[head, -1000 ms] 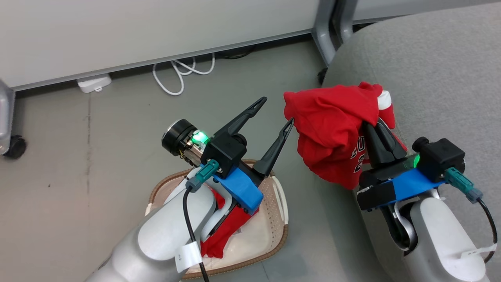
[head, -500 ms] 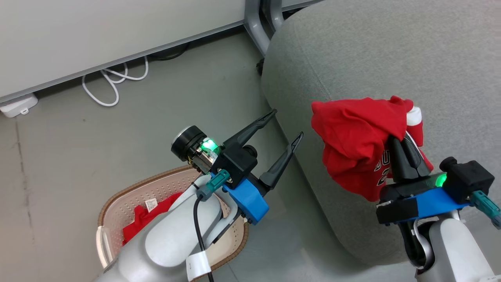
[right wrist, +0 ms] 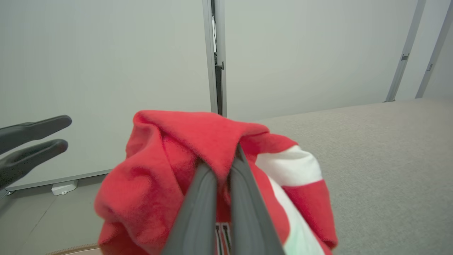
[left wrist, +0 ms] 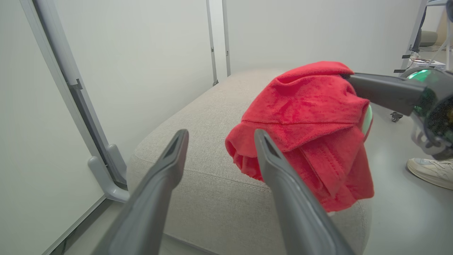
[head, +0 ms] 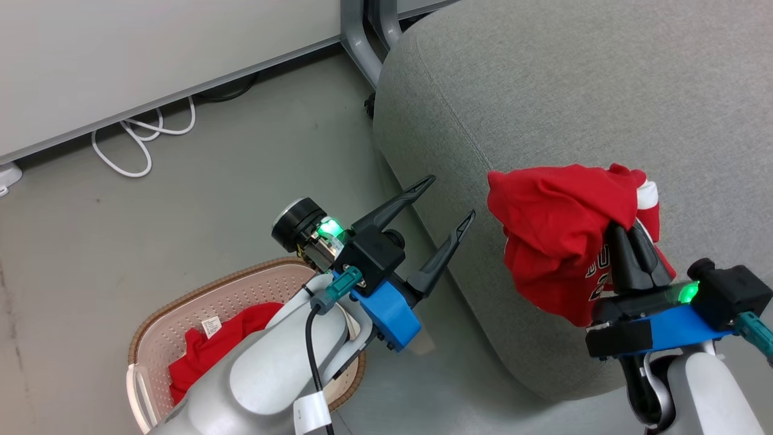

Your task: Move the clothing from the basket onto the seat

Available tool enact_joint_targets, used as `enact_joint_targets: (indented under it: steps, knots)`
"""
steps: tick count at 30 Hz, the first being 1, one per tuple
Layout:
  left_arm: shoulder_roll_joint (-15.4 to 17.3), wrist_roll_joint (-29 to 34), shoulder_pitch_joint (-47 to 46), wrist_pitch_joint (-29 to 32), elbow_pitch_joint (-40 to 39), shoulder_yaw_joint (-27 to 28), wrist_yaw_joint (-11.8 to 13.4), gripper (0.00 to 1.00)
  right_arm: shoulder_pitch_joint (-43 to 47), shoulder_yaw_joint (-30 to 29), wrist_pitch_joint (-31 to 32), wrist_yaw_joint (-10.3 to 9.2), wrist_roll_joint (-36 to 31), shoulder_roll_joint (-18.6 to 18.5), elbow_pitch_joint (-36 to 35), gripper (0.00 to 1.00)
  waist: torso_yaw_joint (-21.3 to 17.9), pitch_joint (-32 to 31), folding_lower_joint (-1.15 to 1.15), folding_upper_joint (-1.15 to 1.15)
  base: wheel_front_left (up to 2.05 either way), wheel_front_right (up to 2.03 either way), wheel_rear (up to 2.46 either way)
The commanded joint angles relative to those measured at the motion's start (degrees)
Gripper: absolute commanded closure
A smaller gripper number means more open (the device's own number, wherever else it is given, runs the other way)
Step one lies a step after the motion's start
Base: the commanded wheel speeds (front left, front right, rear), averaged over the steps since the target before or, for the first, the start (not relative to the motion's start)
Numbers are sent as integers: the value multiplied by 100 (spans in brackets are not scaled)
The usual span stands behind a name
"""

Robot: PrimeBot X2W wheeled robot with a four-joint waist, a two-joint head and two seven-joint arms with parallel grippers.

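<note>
My right gripper (head: pixel 628 232) (right wrist: pixel 221 161) is shut on a red garment with white trim and lettering (head: pixel 555 241) (right wrist: pixel 170 177) (left wrist: pixel 308 131), holding it bunched up above the grey seat (head: pixel 574 103) (left wrist: pixel 208 120) (right wrist: pixel 382 148). To its left my left gripper (head: pixel 450 199) (left wrist: pixel 221 136) stands open and empty, fingers pointing at the seat's edge. The cream basket (head: pixel 181 314) sits on the floor at the lower left, partly under my left forearm. A plain red garment (head: pixel 211 350) lies inside it.
A white cable (head: pixel 136 142) loops on the grey floor by the wall panel. A grey metal post foot (head: pixel 359 36) stands beside the seat's far corner. A person's shoe (left wrist: pixel 430 171) rests on the floor beyond the seat in the left wrist view.
The head camera has swung right, so the seat takes up more of the picture and the basket sits lower left. My right gripper carries the striped garment further over the seat.
</note>
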Motion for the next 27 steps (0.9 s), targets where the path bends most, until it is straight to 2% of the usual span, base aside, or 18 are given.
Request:
enact_joint_targets:
  steps: [1, 8, 14, 21, 27]
  knots:
    - [45, -9, -50, -15, -39, 45, 30, 0, -131, -37, -30, 1, -47, 19, -76, 100, 23, 45, 0, 0, 0, 0, 0]
    - [184, 96, -340, 42, -270, 127, 124, 0, -1012, -277, -30, 1, -50, -151, -222, 100, 109, 524, 0, 0, 0, 0, 0]
    - [316, 270, -725, 193, -543, 107, 137, 0, -2234, -1100, -29, 1, -68, -366, -348, 100, 310, 1281, 0, 0, 0, 0, 0]
    - [466, 500, -1264, 408, -932, 99, 117, 0, -3457, -2248, -27, 1, -11, -1075, -196, 100, 586, 2294, 0, 0, 0, 0, 0]
    - [627, 646, -1583, 552, -1226, 116, 135, 0, -4077, -2847, -27, 1, 40, -1588, 385, 100, 650, 3033, 0, 0, 0, 0, 0]
